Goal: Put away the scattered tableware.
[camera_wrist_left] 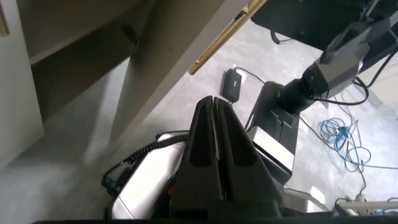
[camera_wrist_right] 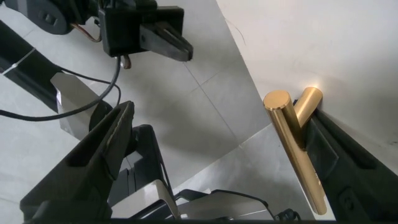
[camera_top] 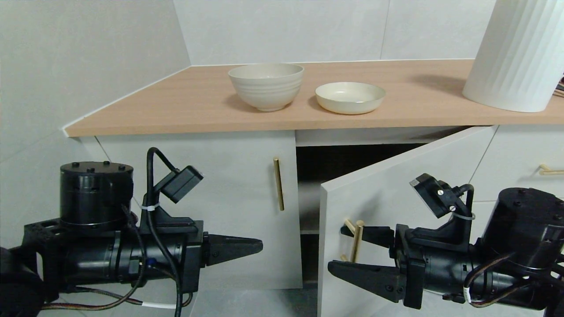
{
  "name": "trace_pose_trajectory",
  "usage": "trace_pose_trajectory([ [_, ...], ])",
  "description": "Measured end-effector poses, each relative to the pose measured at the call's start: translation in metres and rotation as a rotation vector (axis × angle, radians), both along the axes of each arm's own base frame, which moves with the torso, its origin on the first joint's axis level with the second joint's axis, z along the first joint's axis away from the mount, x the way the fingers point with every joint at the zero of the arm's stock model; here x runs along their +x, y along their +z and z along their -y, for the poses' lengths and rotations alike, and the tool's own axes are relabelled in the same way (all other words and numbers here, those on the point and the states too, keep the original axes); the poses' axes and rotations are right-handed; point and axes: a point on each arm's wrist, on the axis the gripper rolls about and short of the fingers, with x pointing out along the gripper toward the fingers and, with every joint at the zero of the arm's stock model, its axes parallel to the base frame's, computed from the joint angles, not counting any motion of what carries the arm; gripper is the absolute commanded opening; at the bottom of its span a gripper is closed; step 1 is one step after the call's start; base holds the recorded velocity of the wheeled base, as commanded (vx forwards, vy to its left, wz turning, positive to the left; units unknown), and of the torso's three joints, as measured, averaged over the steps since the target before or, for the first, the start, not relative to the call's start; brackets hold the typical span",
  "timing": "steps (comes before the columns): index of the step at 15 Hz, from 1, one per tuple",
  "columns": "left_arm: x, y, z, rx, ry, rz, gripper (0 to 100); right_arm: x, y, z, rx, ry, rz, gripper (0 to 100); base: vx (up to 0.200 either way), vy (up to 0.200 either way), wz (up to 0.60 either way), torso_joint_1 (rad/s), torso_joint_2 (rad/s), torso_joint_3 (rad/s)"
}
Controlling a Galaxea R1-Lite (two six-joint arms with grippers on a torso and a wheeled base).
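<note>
A cream ribbed bowl (camera_top: pixel 266 86) and a shallow cream dish (camera_top: pixel 350 97) stand side by side on the wooden counter (camera_top: pixel 176 105). Below it, the cabinet door (camera_top: pixel 396 176) stands partly open. My right gripper (camera_top: pixel 341 249) is open at that door's gold handle (camera_top: pixel 356 240). The handle (camera_wrist_right: pixel 295 149) lies between the fingers, close against one of them (camera_wrist_right: pixel 339 158). My left gripper (camera_top: pixel 260 245) is shut and holds nothing. It hangs in front of the closed left door (camera_top: pixel 211 193), low down. In the left wrist view its fingertips (camera_wrist_left: pixel 213 106) point toward the floor.
A tall white ribbed container (camera_top: pixel 520 53) stands at the counter's right end. The closed left door has a vertical gold handle (camera_top: pixel 278 183). Behind the open door is a dark cabinet interior (camera_top: pixel 339 163) with a shelf. Another gold handle (camera_top: pixel 551 171) sits at the far right.
</note>
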Motion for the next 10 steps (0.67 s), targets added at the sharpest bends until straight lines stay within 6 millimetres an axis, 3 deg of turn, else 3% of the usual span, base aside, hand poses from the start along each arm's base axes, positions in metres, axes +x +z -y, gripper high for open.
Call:
trace_pose_trajectory([
  [7, 0.026, -0.006, 0.032, -0.053, -0.051, 0.116, 0, 0.0, 0.0, 0.0, -0.004, -0.006, 0.004, 100, 0.0, 0.0, 0.0, 0.0, 0.0, 0.0],
  [10, 0.045, -0.021, 0.054, -0.039, -0.041, 0.125, 0, 0.0, -0.001, 0.0, -0.011, -0.019, 0.022, 100, 0.0, 0.0, 0.0, 0.0, 0.0, 0.0],
])
